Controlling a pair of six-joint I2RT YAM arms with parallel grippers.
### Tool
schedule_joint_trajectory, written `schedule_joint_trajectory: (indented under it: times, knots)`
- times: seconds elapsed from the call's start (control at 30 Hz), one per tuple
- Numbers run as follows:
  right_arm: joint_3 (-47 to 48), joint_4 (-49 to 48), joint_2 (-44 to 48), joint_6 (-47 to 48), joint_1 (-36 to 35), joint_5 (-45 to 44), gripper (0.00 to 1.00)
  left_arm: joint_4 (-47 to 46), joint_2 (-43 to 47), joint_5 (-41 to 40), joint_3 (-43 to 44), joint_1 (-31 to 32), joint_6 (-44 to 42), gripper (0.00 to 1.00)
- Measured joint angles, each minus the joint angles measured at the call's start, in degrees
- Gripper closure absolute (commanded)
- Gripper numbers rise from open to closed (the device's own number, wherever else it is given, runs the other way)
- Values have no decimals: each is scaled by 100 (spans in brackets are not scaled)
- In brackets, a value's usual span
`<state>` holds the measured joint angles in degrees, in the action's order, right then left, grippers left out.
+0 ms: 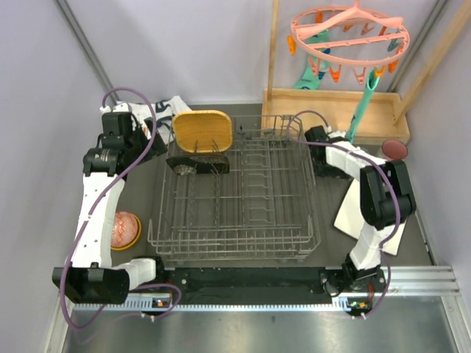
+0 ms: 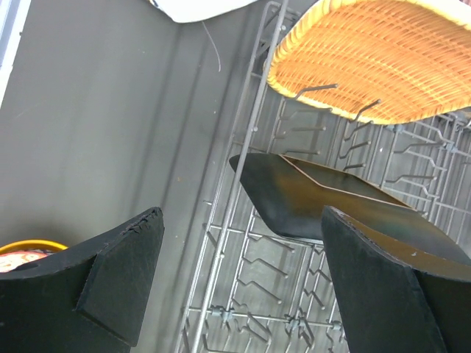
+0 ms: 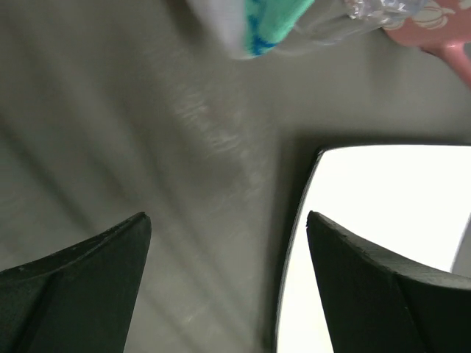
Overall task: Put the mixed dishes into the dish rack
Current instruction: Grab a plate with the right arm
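left gripper (image 2: 241,215) spread, over dish rack (image 1: 250,207) edge

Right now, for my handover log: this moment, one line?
left hand: open, empty | right hand: open, near pale plate | dish rack: yellow woven basket, black plate | orange bowl: on table

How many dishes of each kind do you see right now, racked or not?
Baskets: 1 (yellow basket)
Plates: 2 (black plate, pale plate)
Bowls: 1 (orange bowl)
Cups: 1 (pink cup)
Glasses: 1 (clear glass, blurred)
Total: 6
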<state>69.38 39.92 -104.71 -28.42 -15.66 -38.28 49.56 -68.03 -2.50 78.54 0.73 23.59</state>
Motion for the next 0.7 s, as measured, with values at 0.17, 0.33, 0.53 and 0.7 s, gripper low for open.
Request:
schedule_joint_trajectory:
  times: [0.17, 0.33, 0.53, 0.7]
  knots:
    - [-337, -11, 1217, -197, -260, 647, 13, 72, 0, -13, 46, -120, -94, 8]
    - [-651, 114, 2946, -339, -258, 846, 12, 63, 0, 13, 85, -162, -101, 8]
    - [-881, 227, 3921, -621, 603, 1261, 12, 57, 0, 127, 85, -162, -76, 9]
    - [-1759, 122, 4221, -824, 2955, 2271, 10, 37, 0, 225, 85, -170, -57, 8]
